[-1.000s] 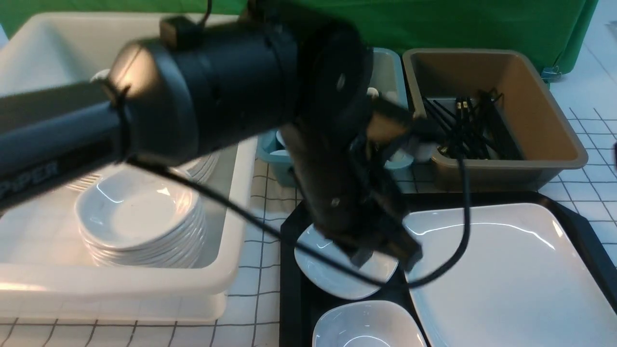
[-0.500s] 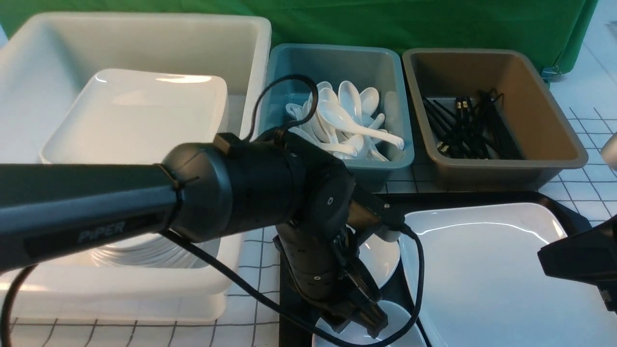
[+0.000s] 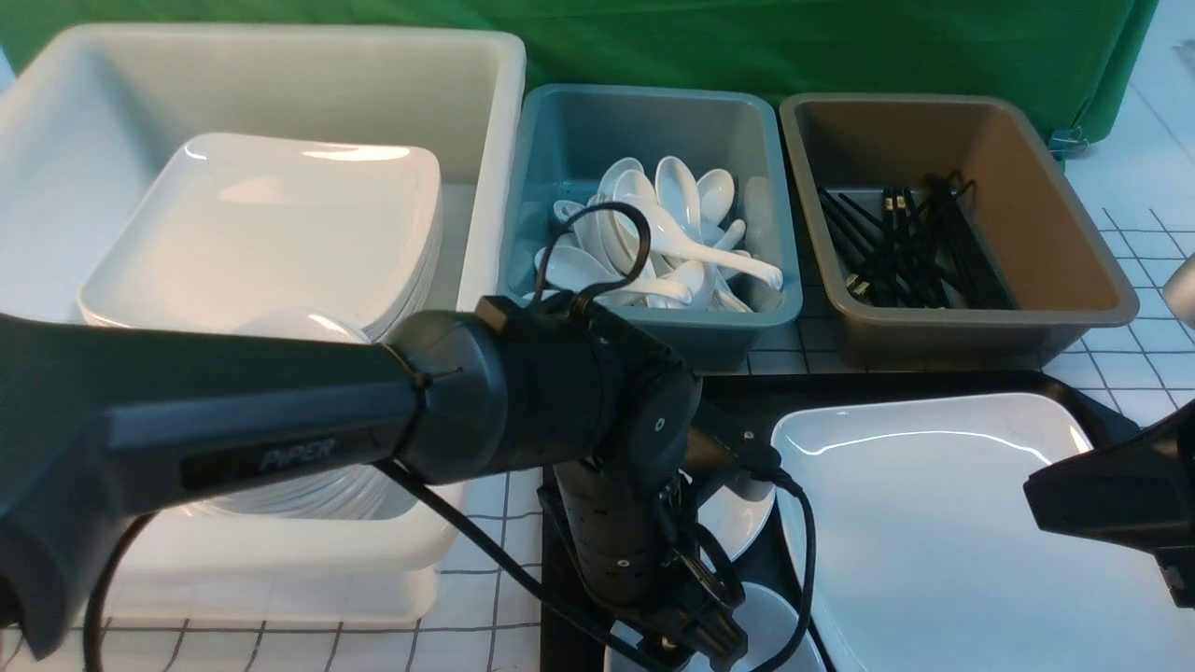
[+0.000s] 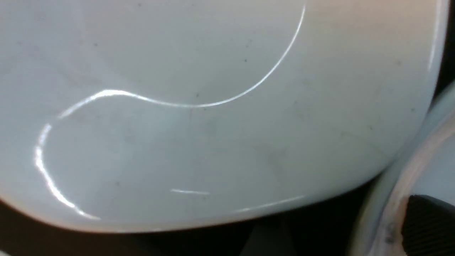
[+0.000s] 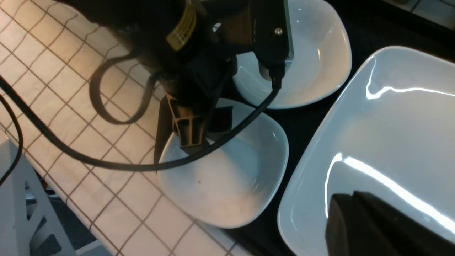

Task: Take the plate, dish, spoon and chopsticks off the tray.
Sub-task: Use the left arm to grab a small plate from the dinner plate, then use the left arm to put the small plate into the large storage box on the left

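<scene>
The black tray holds the large white plate on its right and two small dishes on its left. My left gripper is down at the near dish, open, with the dish's far rim beside its finger pad. The far dish lies just behind it and fills the left wrist view. My right gripper looks shut and empty, hovering over the plate. No spoon or chopsticks show on the tray.
A white tub at the left holds stacked plates and dishes. A blue bin holds several spoons. A brown bin holds black chopsticks. The left arm and its cable hide the tray's left side.
My left arm swung down from over the far dish to the near dish's rim. My right gripper came in from the right over the plate.
</scene>
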### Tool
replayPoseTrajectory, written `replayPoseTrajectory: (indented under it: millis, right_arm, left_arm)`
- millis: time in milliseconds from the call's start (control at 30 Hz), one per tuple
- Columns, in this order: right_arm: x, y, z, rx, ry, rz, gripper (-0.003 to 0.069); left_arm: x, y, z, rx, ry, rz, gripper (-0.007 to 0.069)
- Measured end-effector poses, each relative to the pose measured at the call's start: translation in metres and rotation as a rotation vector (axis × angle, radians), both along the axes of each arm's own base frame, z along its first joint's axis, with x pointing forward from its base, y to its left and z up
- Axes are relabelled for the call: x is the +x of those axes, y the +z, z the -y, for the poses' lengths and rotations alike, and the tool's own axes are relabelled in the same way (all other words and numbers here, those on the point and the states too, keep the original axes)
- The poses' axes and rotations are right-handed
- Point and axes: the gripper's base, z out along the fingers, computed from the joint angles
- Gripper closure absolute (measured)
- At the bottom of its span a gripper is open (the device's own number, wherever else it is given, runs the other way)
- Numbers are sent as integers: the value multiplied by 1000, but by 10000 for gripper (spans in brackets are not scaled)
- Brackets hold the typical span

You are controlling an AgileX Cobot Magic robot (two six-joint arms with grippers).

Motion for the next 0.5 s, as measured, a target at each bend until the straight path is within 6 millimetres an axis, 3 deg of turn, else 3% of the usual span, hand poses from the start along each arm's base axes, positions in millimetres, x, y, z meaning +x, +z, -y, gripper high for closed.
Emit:
replayPoseTrajectory:
  millis: [133, 200, 400, 500]
  right_arm:
    - [0, 0, 0, 0, 0, 1, 655]
    - [0, 0, 0, 1, -2, 2, 652]
    - [0, 0, 0, 1, -2, 3, 650]
    - [1, 0, 0, 1, -3, 5, 650]
  left_arm:
    - [-2, 0, -1, 10, 3, -20, 297]
    - [-3, 2, -1, -1, 18, -39, 417]
    - [-3, 10, -3, 4, 24, -53, 436]
    - [-6, 29, -6, -20, 20, -27, 510]
